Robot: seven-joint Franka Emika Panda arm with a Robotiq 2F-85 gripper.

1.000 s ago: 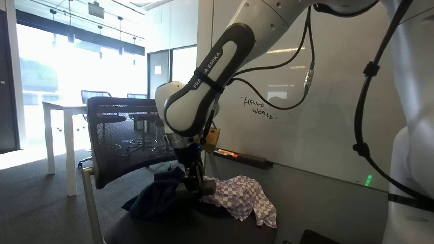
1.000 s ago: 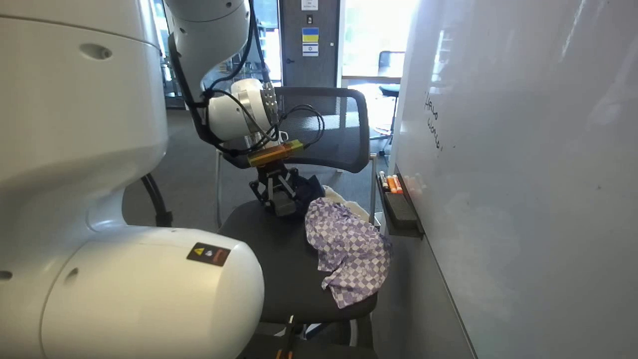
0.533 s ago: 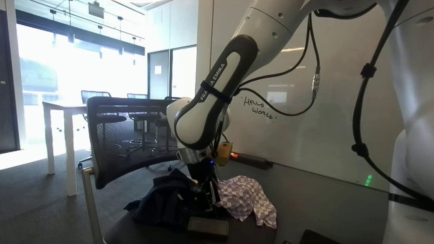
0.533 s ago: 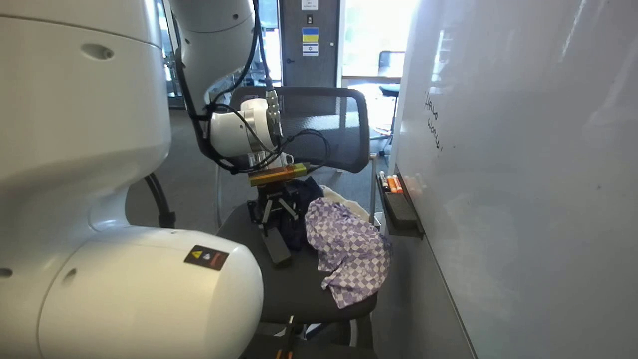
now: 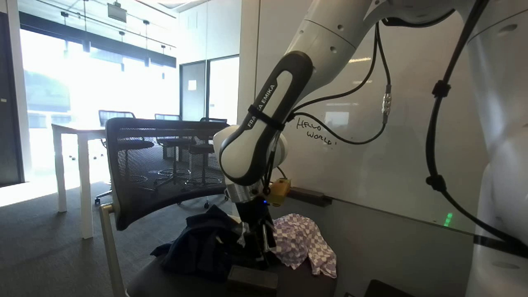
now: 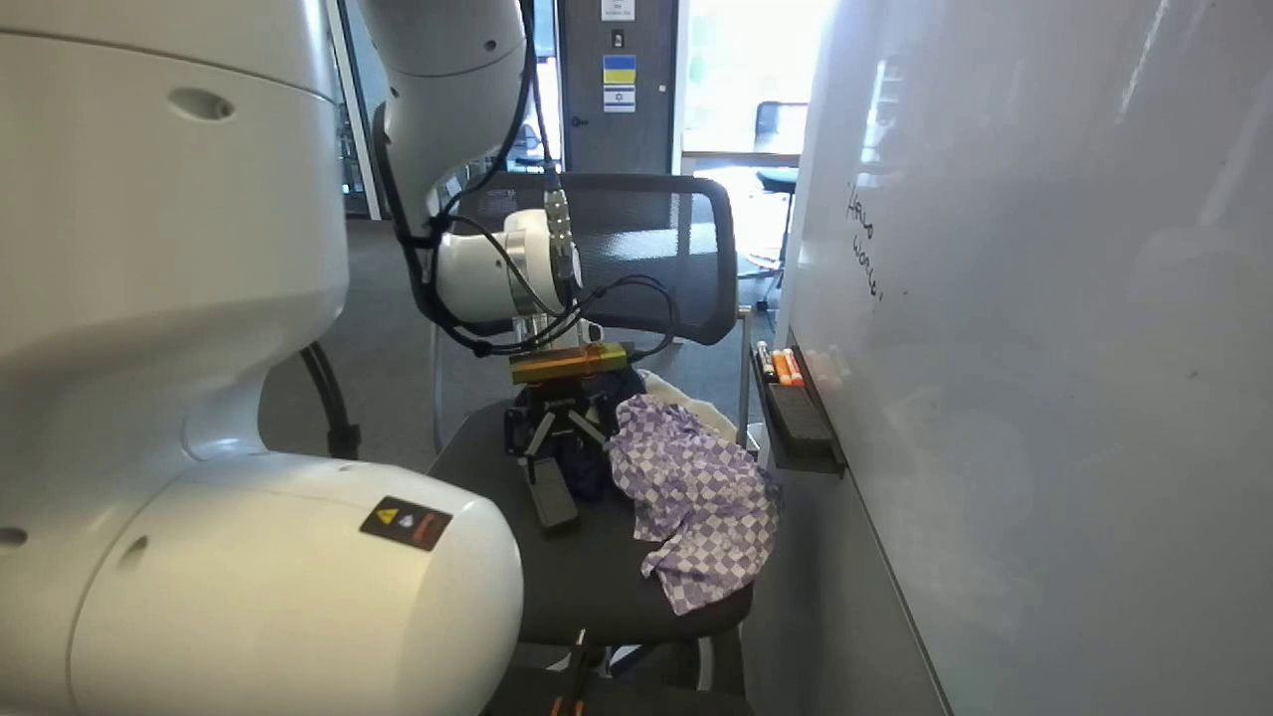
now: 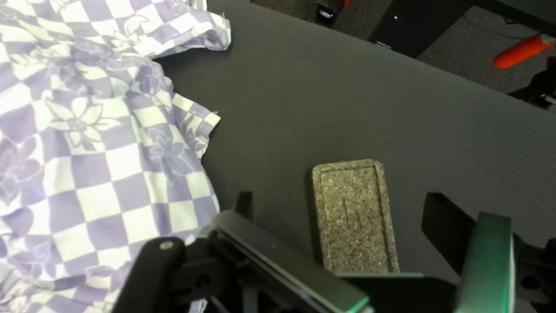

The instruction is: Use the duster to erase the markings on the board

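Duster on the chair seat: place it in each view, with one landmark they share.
In an exterior view: the duster lies at the bottom, near mid-width.
In an exterior view: the duster lies left of and below centre.
Wrist view: the duster lies right of and below centre.
Shared landmark: the checked cloth, right of the duster in both exterior views, left in the wrist view.

An office space, judging by its furnishings
A large whiteboard point(image 6: 1034, 338) (markers point(image 6: 781, 366) in its tray point(image 6: 809, 464)), mesh-backed chairs point(image 5: 152, 165), a white-legged table point(image 5: 80, 129), grey carpet point(image 5: 45, 243) and a big bright window point(image 5: 103, 93).
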